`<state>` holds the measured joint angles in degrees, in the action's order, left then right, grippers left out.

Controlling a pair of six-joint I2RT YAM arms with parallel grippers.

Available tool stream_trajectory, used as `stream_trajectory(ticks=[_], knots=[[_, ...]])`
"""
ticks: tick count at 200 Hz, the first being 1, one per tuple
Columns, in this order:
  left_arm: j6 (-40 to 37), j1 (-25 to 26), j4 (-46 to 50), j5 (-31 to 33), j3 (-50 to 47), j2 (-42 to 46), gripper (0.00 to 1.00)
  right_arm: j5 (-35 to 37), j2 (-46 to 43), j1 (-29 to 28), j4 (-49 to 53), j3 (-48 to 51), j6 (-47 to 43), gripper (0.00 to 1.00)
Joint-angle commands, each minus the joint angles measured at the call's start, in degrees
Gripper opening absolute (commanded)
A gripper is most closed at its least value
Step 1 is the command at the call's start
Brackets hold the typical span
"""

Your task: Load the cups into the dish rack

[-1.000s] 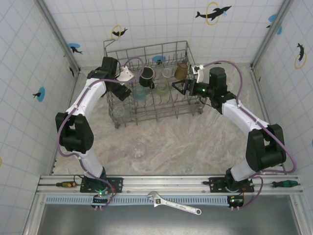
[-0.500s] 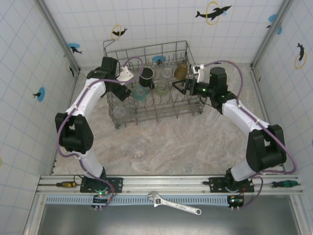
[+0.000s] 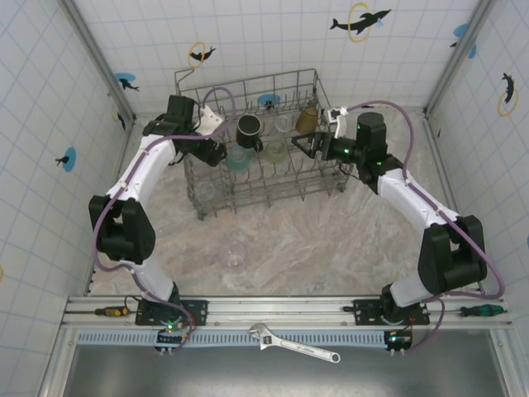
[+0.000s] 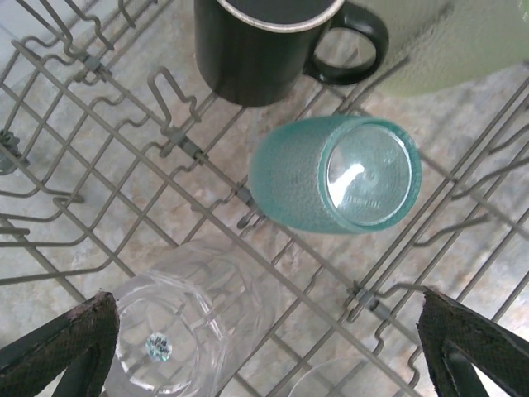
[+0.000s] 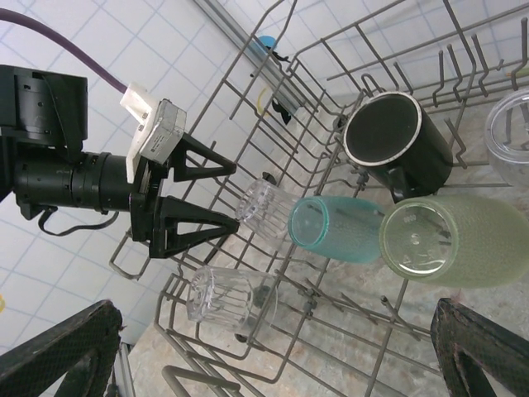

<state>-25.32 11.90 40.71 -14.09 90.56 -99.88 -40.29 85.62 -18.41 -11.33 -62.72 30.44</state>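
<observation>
White tiled walls with blue fish stickers enclose a marbled beige tabletop (image 3: 331,240). The large grey wire dish rack (image 3: 269,194) sits toward its far side.

The left gripper (image 3: 213,150) hangs over the rack's left half, jaws spread wide with nothing between them. In its wrist view the black handled mug (image 4: 256,45) is cut off by the top edge. The pale green textured cup (image 4: 446,41) is cropped at the upper right corner.

The pale teal cup (image 4: 331,178) lies tilted among the tines, base toward the lens. The clear ribbed glass (image 4: 182,314) lies just beside it and is hard to separate from the wires. From above, the clear glasses inside the rack are barely discernible.

A faint clear glass on the table (image 3: 234,251) stands outside the rack, well apart from it. The amber-brown translucent tumbler (image 3: 307,120) sits at the rack's far right, partly masked by wire.

The right gripper (image 3: 302,147) is near the tumbler, over the rack's right side, jaws wide and empty.
</observation>
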Motion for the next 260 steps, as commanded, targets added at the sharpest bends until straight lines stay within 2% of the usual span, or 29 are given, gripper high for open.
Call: stream_trajectory(ticks=[1, 60, 78, 111, 161, 208, 238, 260], knots=[[10.7, -0.2, -17.9, 3.7, -2.6, 5.6, 0.97, 0.5, -2.4, -0.4, -1.8, 1.6, -0.5, 1.00], [19.9, -0.3, -40.2, 10.4, -14.1, 12.7, 0.97, 1.7, -4.2, -0.7, -2.1, 4.4, -0.6, 1.00], [20.3, -0.3, -45.7, 11.0, -16.8, 13.7, 0.97, 2.1, -5.0, -0.8, -2.2, 5.2, -0.5, 1.00], [22.2, -0.2, -48.7, 13.4, -15.7, 11.7, 0.97, 2.9, -6.1, -1.5, -2.7, 7.1, -0.4, 1.00], [25.5, -0.2, -52.5, 6.4, -14.1, 6.0, 0.97, 3.6, -7.6, -2.3, -3.1, 8.8, -0.2, 1.00], [30.8, -0.3, -54.1, 7.8, -15.1, 2.8, 0.98, 4.2, -8.8, -2.7, -3.3, 10.2, -0.2, 1.00], [40.2, -1.8, -57.5, 6.0, -17.4, 4.4, 0.97, 4.4, -8.8, -2.9, -3.3, 10.4, -0.2, 1.00], [50.7, -4.5, -60.4, 4.2, -19.8, 6.2, 0.97, 4.6, -8.9, -3.4, -3.5, 10.4, -0.2, 1.00]])
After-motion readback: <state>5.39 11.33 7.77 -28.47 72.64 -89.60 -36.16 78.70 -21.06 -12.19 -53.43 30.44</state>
